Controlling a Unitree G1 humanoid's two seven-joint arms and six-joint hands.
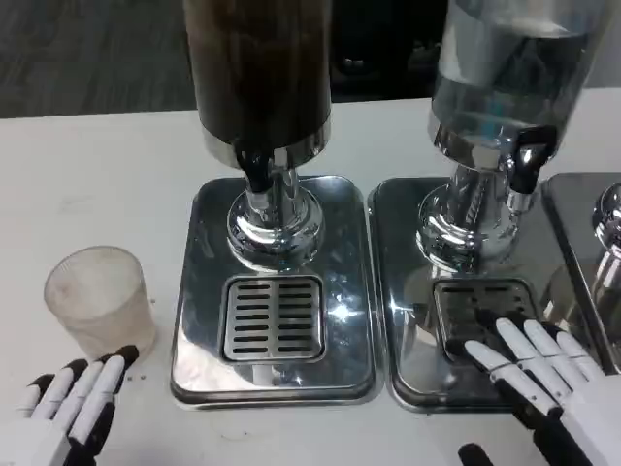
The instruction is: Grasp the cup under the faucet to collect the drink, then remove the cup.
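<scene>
Frosted plastic cup [97, 299] sits on the tabletop [87, 175] left of the dark drink dispenser [260, 97], so the empty, spread left hand [68, 408] just near it should probably wrap it low and squarely.

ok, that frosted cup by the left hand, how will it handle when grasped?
The cup looks like thin translucent plastic and seems empty, so probably light and may flex if squeezed. Standing upright and taller than wide, it could tip or slide on the smooth table if nudged.

Bright overhead light glares off the steel trays [359, 282]; slightly soft focus.
</scene>
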